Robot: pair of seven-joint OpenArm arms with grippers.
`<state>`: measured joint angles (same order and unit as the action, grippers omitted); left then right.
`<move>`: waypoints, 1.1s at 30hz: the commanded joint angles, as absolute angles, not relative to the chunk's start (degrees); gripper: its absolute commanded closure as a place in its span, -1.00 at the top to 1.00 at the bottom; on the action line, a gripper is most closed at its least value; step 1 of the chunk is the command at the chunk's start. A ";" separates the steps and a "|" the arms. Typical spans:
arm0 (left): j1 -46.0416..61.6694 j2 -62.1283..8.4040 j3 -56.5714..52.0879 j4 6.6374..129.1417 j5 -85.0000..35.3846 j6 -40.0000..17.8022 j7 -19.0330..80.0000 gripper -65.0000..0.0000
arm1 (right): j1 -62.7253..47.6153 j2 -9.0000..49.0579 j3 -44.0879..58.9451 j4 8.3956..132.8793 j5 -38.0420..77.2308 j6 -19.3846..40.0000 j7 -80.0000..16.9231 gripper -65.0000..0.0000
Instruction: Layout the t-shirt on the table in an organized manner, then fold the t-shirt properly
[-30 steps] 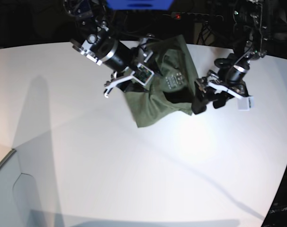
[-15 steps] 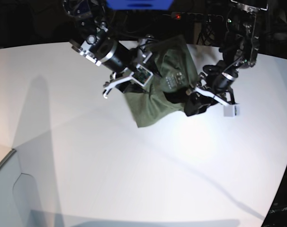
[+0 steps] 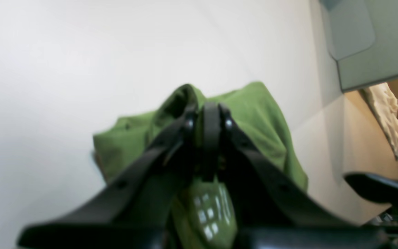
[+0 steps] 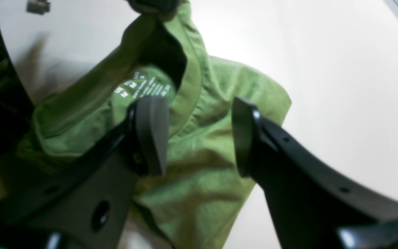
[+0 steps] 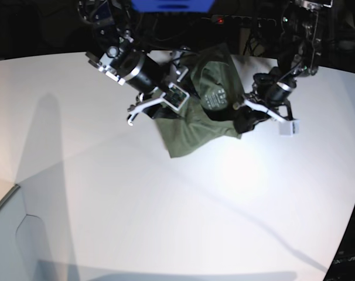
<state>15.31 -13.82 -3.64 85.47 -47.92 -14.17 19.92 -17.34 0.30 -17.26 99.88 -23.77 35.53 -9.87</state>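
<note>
The t-shirt (image 5: 198, 126) lies bunched near the far curved edge of the table (image 5: 166, 216), its long axis running from that edge obliquely toward the near left, the collar opening at the far end and a loose corner pointing nearest me. Inside the collar I see a pale printed label (image 4: 143, 88), its lines too small and blurred to read. My left gripper (image 3: 207, 129) is pinched tight on a raised fold of the cloth at the shirt's right side. My right gripper (image 4: 199, 135) hangs over the fabric below the collar, jaws about half open, holding nothing.
</note>
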 commanded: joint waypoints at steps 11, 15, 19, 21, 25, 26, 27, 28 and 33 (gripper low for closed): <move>19.03 -13.93 -10.95 87.43 -48.84 -14.90 18.59 -0.99 | -17.10 0.13 -17.27 100.70 -22.99 35.30 -8.31 -0.09; 18.59 -13.93 -10.95 85.32 -48.84 -14.90 18.59 -0.98 | -17.10 0.04 -17.27 100.70 -22.99 35.30 -8.31 -0.09; 18.51 -13.93 -10.86 82.51 -48.84 -14.81 18.59 -0.92 | -17.10 0.04 -17.27 100.62 -22.99 35.30 -8.40 -0.09; 18.68 -13.93 -10.86 81.63 -48.84 -14.73 18.68 -0.69 | -17.10 0.13 -17.27 100.62 -22.99 35.30 -8.48 -0.09; 19.38 -13.93 -10.86 81.01 -48.92 -14.73 18.68 -0.02 | -17.10 0.22 -17.27 100.62 -22.99 35.30 -8.57 -0.09; 20.00 -13.85 -10.86 81.10 -48.92 -14.73 18.68 0.12 | -17.10 0.22 -17.27 100.62 -22.99 35.30 -8.57 -0.09; 20.70 -13.85 -10.95 81.63 -48.92 -14.81 18.59 0.25 | -17.10 0.22 -17.27 100.62 -22.99 35.30 -8.57 -0.09; 21.41 -13.85 -10.95 82.51 -49.36 -14.90 18.59 0.36 | -17.10 0.22 -17.27 100.62 -22.99 35.30 -8.57 -0.09; 25.63 -14.20 -10.86 85.49 -55.43 -14.90 18.59 0.62 | -17.10 0.22 -17.27 100.70 -22.99 35.30 -8.57 -0.09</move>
<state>25.54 -13.63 -10.72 84.75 -54.57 -14.55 19.35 -17.37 0.34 -17.26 99.74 -23.79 35.53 -9.98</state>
